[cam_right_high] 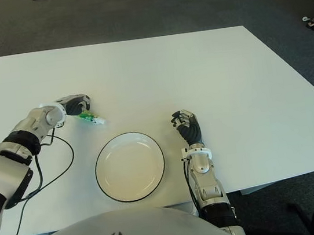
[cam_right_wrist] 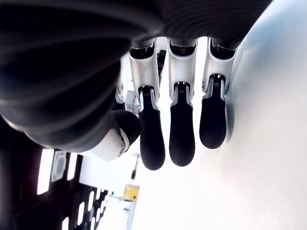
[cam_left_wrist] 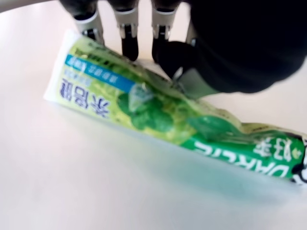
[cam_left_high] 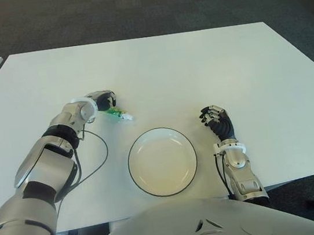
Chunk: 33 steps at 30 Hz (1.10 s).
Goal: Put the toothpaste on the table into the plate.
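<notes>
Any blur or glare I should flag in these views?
Left wrist view: the toothpaste is motion-softened, its print smeared, glare on the foil. Right wrist view: the table blows out white behind the right hand. Eye views: evenly lit, sharp, with soft shadows beneath the plate.

Head stereo eyes look down at one shared table; wrist cameras sit close behind each hand

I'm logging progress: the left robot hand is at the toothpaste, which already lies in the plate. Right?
Not quite. The left robot hand is at the toothpaste, but the tube lies on the table beside the plate, which holds nothing, as the left eye view shows.
</notes>
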### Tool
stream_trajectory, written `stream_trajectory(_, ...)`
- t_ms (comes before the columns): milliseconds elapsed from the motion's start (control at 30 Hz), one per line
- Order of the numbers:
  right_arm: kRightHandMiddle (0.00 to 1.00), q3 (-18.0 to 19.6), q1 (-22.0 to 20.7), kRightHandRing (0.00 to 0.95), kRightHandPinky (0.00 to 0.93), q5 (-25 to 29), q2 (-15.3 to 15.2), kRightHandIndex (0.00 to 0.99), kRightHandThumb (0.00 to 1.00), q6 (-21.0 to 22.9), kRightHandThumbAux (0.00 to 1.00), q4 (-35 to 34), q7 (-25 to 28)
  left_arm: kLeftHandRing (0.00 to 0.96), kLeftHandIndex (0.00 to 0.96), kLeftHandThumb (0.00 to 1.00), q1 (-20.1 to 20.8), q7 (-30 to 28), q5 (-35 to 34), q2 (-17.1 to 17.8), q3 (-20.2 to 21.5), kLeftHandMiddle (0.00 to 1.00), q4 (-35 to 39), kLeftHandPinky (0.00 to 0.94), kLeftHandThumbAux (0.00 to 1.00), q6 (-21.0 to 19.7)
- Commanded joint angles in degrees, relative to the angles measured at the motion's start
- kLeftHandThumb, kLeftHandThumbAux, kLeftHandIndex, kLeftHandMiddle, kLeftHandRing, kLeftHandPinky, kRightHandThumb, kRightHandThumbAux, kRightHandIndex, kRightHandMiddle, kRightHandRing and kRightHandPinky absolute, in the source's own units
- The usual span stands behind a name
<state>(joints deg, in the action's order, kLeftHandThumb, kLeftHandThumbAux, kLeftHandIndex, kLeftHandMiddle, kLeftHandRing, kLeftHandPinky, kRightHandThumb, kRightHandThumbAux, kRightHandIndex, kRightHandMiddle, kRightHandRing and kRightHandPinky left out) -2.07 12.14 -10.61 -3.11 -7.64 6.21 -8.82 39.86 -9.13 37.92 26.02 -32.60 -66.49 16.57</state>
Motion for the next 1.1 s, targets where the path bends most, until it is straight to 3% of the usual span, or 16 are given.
stream_trajectory(33,0.545,0.28,-0.14,0.541,0.541,-0.01,0.00,0.429,0.707,0.88,0.730,0.20,0.09,0.660,0.394,0.841,-5.23,0.81,2.37,-2.77,-2.86,0.555,-1.23,0.638,0.667,-0.27)
stream_trajectory(367,0.536,0.44,-0.19,0.534,0.538,-0.46,0.07,0.428,0.707,1.23,0.731,0.22,-0.39,0.675,0.403,0.843,-6.00,5.79,4.24,-2.88,-5.22,0.565,-0.77,0.658,0.666,-0.67)
stream_trajectory(633,0.534,0.44,-0.19,0.535,0.545,-0.31,0.19,0.428,0.707,1.06,0.731,0.29,-0.32,0.679,0.406,0.842,-6.80,9.43,3.80,-2.49,-4.68,0.566,-0.47,0.656,0.667,0.12)
stream_trajectory(800,0.543,0.33,-0.19,0.542,0.549,-0.18,0.18,0.428,0.707,1.16,0.731,0.22,-0.02,0.671,0.404,0.839,-4.96,12.48,4.07,-1.91,-4.57,0.559,-2.72,0.632,0.671,1.92)
stream_trajectory(933,0.547,0.30,-0.18,0.544,0.547,-0.04,0.23,0.428,0.708,1.10,0.731,0.22,0.13,0.624,0.395,0.832,-4.27,14.84,4.37,-1.27,-4.62,0.543,-3.61,0.571,0.677,3.80)
stream_trajectory(1000,0.548,0.30,-0.17,0.545,0.547,0.07,0.27,0.428,0.707,0.98,0.731,0.24,0.20,0.534,0.411,0.743,-4.14,16.09,4.28,-0.85,-4.39,0.514,-3.82,0.505,0.704,4.91)
stream_trajectory(1100,0.547,0.29,-0.20,0.544,0.545,0.19,0.35,0.428,0.707,0.79,0.731,0.30,0.32,0.418,0.413,0.699,-3.81,17.25,2.82,0.78,-2.81,0.437,-3.31,0.399,0.718,7.17)
